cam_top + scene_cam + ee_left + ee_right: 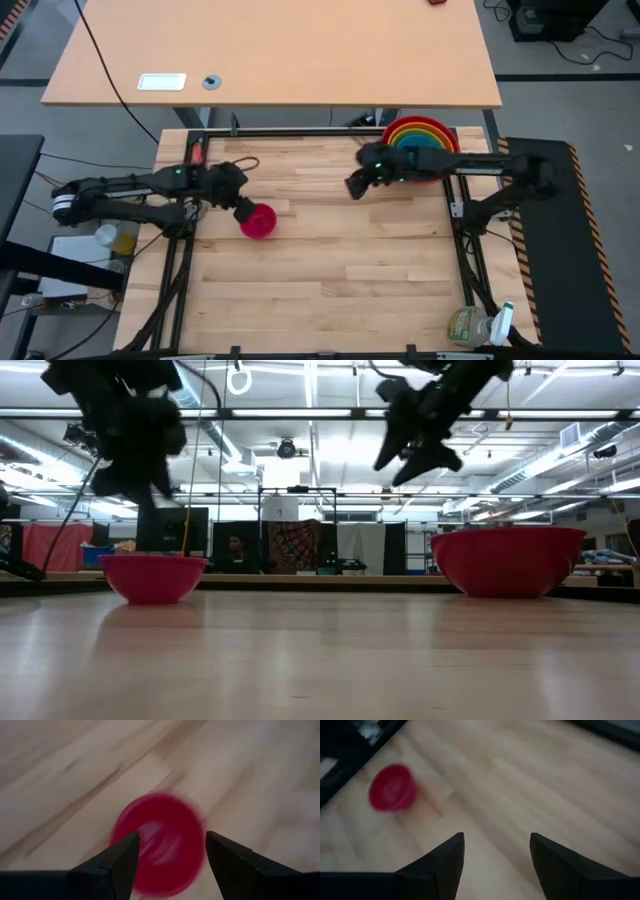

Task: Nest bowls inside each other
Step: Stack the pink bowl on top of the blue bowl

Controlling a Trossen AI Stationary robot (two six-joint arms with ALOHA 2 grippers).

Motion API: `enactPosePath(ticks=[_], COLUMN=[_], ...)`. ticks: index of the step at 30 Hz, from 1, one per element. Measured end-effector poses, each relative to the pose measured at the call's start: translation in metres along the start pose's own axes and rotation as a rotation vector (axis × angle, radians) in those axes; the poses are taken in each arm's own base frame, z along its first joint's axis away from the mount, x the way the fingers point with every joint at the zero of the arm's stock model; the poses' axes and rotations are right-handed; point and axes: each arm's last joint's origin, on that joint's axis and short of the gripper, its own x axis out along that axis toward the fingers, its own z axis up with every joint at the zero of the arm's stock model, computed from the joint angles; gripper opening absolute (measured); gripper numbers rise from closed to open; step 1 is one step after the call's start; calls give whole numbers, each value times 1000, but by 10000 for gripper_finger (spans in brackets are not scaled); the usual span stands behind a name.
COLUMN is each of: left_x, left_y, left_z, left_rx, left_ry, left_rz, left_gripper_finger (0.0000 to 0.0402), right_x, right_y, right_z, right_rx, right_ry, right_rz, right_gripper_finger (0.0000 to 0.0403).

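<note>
The small pink bowl sat alone on the wooden table, left of the middle in the high view. The other bowls were already stacked near the upper right of the table, the red bowl outside, then the orange bowl, the green bowl and the blue bowl in the middle.

The left gripper hung just above the pink bowl, with its two fingers partly open and nothing between them. The right gripper was up in the air near the stack, also partly open and empty.

The pink bowl looked light and hard, like shiny plastic. It was probably slippery, so it could slide or tip if pushed from the side. It would not break easily. The best place to take it was likely the thin rim, one finger inside and one outside.

The table was smooth pale wood, flat and a bit shiny in the low view. A black frame ran round its edges. A bigger desk stood behind it, and a spray bottle lay at the lower right. Far back in the low view the room was big, with long bright lights on the ceiling and a person sitting far away.
</note>
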Motion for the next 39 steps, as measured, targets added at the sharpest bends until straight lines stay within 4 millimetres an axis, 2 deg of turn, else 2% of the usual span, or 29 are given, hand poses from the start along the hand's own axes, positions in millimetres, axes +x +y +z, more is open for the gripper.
enactPosePath(ticks=[7, 13, 20, 26, 30, 39], left_x=[31, 38, 36, 17, 11, 37], left_y=[9, 10, 11, 16, 21, 20], left_z=[-4, -5, -7, -16, -24, -19], left_rx=[-62, -69, -44, -41, -34, 9], left_ry=[217, 264, 273, 272, 343, 426], left_rz=[183, 217, 223, 244, 306, 351], left_gripper_finger=[231, 231, 231, 231, 225, 198], right_x=[32, 50, 56, 52, 52, 53], right_y=[46, 69, 78, 76, 75, 77], right_z=[8, 19, 22, 20, 20, 24], right_rx=[-181, -224, -260, -280, -284, -324], right_ry=[67, 76, 75, 96, 97, 55], right_rz=[109, 151, 159, 146, 145, 166], right_gripper_finger=[231, 231, 231, 231, 231, 231])
